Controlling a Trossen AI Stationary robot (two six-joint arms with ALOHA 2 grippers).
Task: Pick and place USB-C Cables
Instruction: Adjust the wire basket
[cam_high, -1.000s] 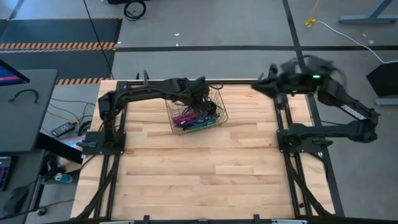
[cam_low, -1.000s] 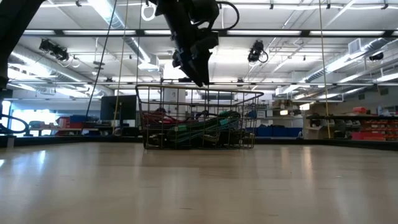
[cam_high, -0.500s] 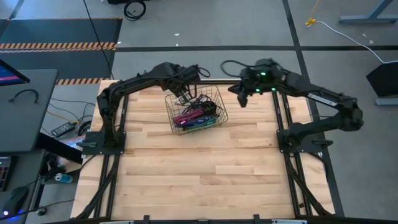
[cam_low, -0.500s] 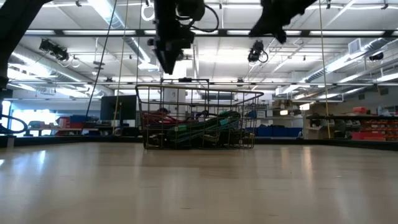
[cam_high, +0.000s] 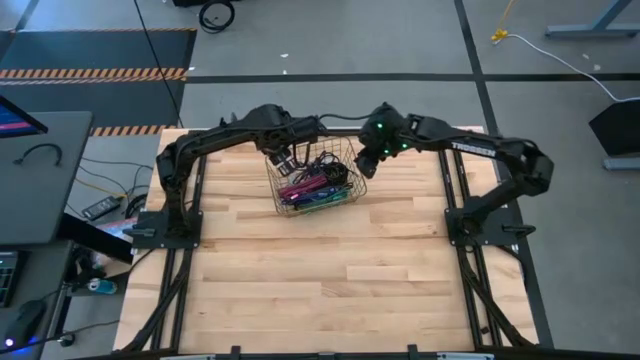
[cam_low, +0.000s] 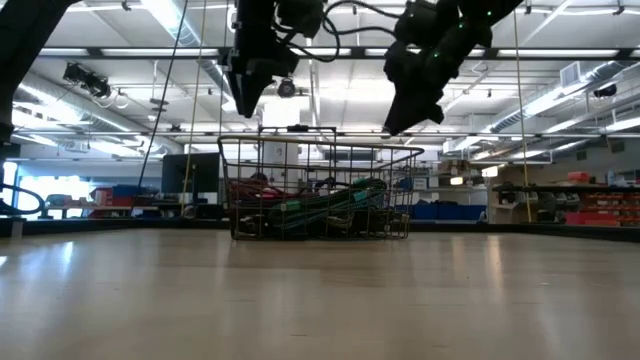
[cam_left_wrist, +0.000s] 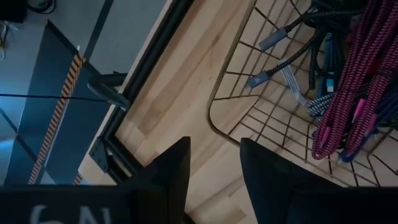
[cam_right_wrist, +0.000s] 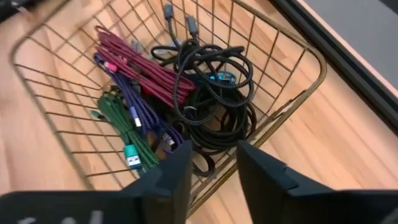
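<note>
Overhead, arms flank wire basket (cam_high: 352, 187).

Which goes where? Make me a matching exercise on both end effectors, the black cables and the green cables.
1 left end effector
2 right end effector
3 black cables
4 green cables

A coiled in the wire basket
B open, above the basket's right edge in the high view
C folded beside purple cables
D open, above the basket's left edge in the high view

Pairs: 1-D, 2-B, 3-A, 4-C

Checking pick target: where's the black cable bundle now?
The black cable bundle lies inside the wire basket at the table's far middle, beside the magenta cables.
</note>
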